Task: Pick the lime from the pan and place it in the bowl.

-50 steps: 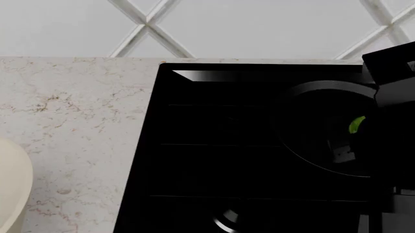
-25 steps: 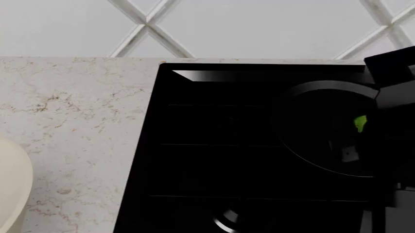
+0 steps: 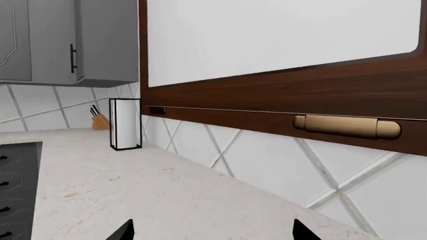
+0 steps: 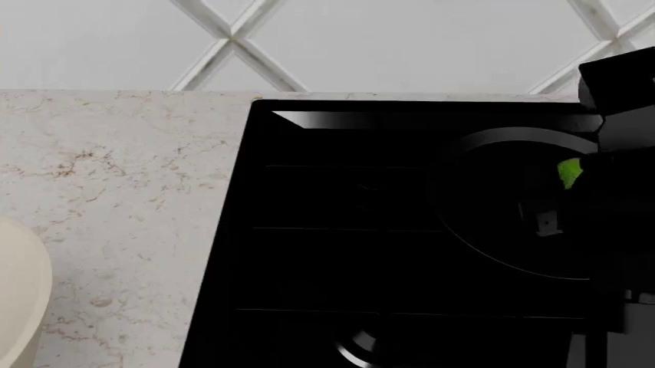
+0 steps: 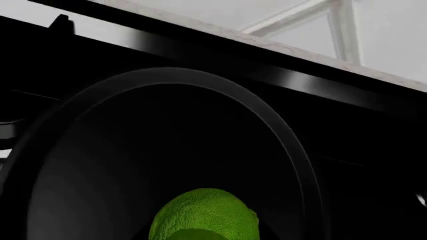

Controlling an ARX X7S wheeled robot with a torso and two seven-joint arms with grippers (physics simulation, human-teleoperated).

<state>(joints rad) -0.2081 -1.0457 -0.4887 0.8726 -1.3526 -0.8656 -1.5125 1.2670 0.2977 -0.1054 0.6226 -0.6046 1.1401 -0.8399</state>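
The lime (image 4: 569, 173) shows as a small green patch over the black pan (image 4: 511, 136) at the right of the cooktop, mostly hidden by my right arm (image 4: 619, 192). In the right wrist view the lime (image 5: 203, 215) fills the space between the dark fingers of my right gripper (image 5: 205, 236), which is shut on it above the pan's floor (image 5: 133, 165). The cream bowl (image 4: 21, 291) is cut off by the left edge of the head view, far from the pan. My left gripper (image 3: 212, 231) is open and empty over the counter.
The black cooktop (image 4: 338, 230) is set in a pale marble counter (image 4: 123, 169) against a tiled wall. The left wrist view shows a white roll (image 3: 125, 124), a knife block (image 3: 100, 121) and a dark wall cabinet with a wooden handle (image 3: 347, 126).
My right arm has risen, and the lime has moved up and slightly right with it over the pan. The bowl has not moved.
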